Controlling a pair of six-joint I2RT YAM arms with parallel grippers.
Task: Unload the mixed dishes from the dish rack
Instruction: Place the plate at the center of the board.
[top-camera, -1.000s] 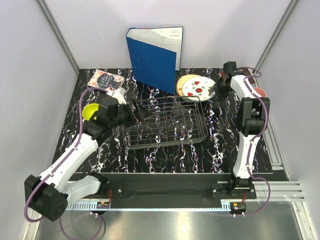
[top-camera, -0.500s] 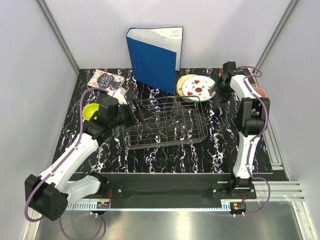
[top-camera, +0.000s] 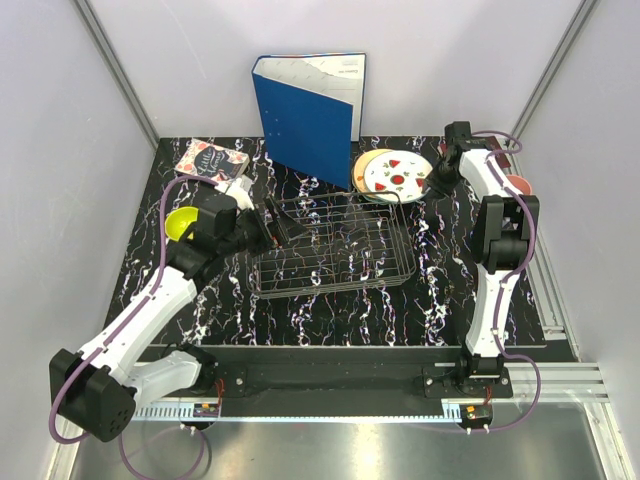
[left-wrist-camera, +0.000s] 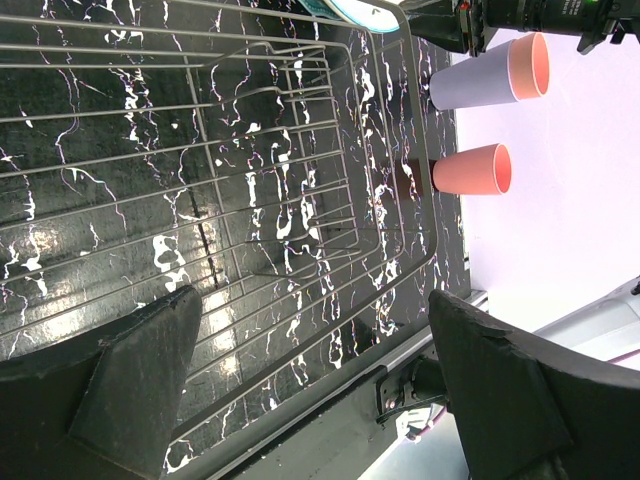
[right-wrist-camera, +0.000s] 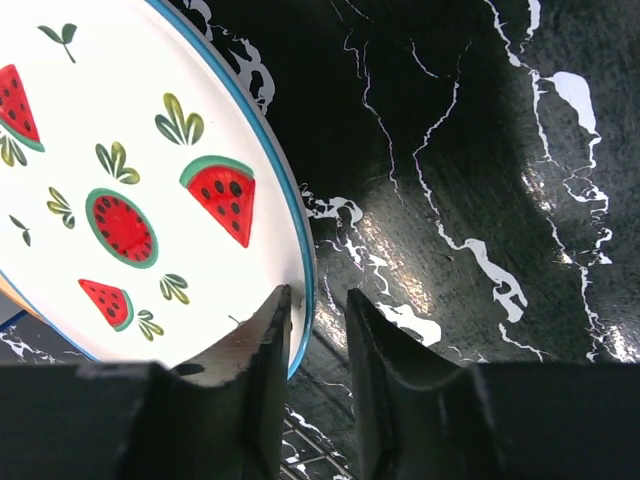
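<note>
Two hands, two states. Left hand (left-wrist-camera: 325, 395): fingers wide apart, hanging over the left end of the dish rack (top-camera: 335, 255). Right hand (right-wrist-camera: 318, 330): fingers a narrow gap apart, astride the rim of the white plate with red marks (right-wrist-camera: 150, 180); cannot tell whether it actually grips. That plate lies on a cream plate (top-camera: 368, 160) at the rack's far right corner. Pink cup (left-wrist-camera: 472, 170) and lavender cup (left-wrist-camera: 480, 80) stand on the worktop (top-camera: 300, 310) right of the rack. Yellow-green bowl (top-camera: 180, 222) sits left of the rack, beside the left arm.
</note>
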